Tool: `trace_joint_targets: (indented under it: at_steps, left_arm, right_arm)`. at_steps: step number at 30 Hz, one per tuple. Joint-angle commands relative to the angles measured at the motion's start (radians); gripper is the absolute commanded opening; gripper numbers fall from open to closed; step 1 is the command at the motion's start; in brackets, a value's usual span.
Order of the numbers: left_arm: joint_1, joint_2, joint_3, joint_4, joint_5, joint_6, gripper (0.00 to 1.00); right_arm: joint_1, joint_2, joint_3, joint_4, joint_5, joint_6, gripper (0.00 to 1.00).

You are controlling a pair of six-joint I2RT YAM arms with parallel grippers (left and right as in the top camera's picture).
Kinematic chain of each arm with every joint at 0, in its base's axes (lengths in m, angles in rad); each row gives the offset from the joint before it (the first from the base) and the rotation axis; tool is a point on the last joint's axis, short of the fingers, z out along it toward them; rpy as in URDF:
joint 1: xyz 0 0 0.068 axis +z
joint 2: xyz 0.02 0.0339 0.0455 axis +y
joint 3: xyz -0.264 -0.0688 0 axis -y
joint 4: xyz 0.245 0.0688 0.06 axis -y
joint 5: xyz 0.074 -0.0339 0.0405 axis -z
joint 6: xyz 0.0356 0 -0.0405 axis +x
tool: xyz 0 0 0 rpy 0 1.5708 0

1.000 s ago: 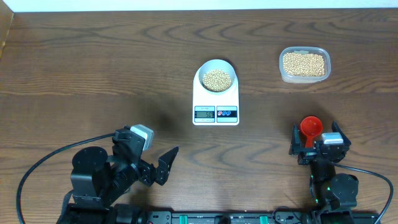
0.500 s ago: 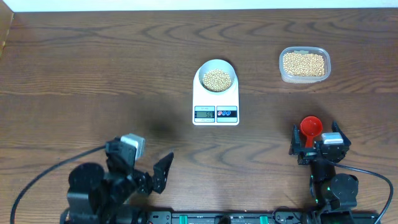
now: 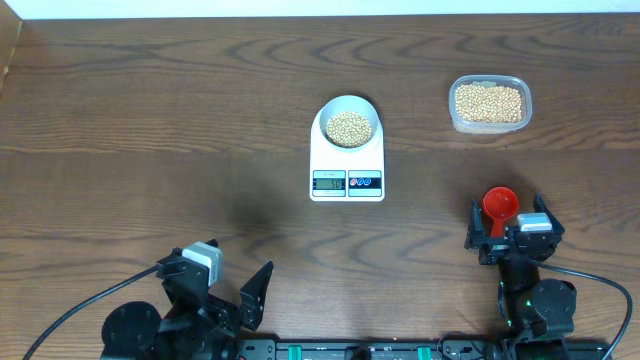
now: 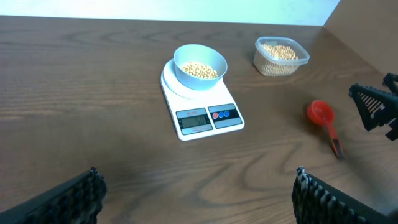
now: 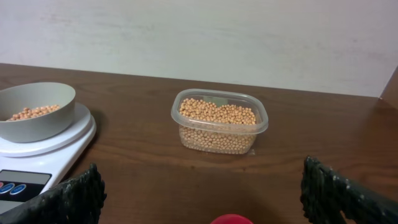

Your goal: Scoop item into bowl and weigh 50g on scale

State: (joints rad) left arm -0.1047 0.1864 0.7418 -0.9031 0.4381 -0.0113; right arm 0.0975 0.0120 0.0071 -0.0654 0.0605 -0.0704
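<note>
Overhead: the bowl of beans sits on the scale, mid-tabletop. The red scoop lies near right, by the right tool. Scooping looks done, but the display is unreadable.
Left wrist: the left tool is spread and empty.
Right wrist: the right tool is spread. The beans are tan, round and shallow in the bowl.

**Tub of beans ahead, scale at left**

A clear tub heaped with tan beans stands mid-surface. At left, a pale bowl holding beans sits on the white scale. The right gripper has its fingers spread wide, with a red scoop peeking between them at the bottom edge.
</note>
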Motion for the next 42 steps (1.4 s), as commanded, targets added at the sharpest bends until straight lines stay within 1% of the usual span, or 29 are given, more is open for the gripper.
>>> trace_joint_targets:
  at_steps: [1, 7, 15, 21, 24, 26, 30, 34, 38, 42]
  left_arm:
    - [0.005, -0.021, -0.007, 0.007, -0.014, -0.018, 0.98]
    - [0.005, -0.021, -0.026, 0.027, -0.066, -0.034, 0.98]
    - [-0.001, -0.040, -0.167, 0.259, -0.101, -0.032, 0.98]
    - [0.098, -0.148, -0.304, 0.358, -0.099, -0.032, 0.98]
    - [0.147, -0.185, -0.337, 0.385, -0.100, -0.031, 0.98]
    - [0.170, -0.185, -0.348, 0.385, -0.119, -0.031, 0.98]
    - [0.188, -0.185, -0.390, 0.411, -0.228, -0.031, 0.98]
    - [0.188, -0.185, -0.473, 0.548, -0.298, -0.018, 0.98]
    - [0.188, -0.185, -0.565, 0.684, -0.301, 0.026, 0.98]
    - [0.187, -0.185, -0.661, 0.816, -0.300, 0.025, 0.98]
  right_arm:
    - [0.009, -0.007, -0.002, -0.003, 0.008, -0.013, 0.99]
    - [0.009, -0.007, -0.002, -0.003, 0.008, -0.013, 0.99]
    - [0.009, -0.007, -0.002, -0.003, 0.008, -0.013, 0.99]
    - [0.009, -0.007, -0.002, -0.003, 0.008, -0.013, 0.99]
    - [0.009, -0.007, -0.002, -0.003, 0.008, -0.013, 0.99]
    - [0.009, -0.007, -0.002, -0.003, 0.008, -0.013, 0.99]
    - [0.009, -0.007, -0.002, -0.003, 0.008, -0.013, 0.99]
    - [0.009, -0.007, -0.002, -0.002, 0.008, -0.013, 0.99]
    - [0.009, -0.007, -0.002, -0.003, 0.008, -0.013, 0.99]
    - [0.009, -0.007, -0.002, -0.003, 0.008, -0.013, 0.99]
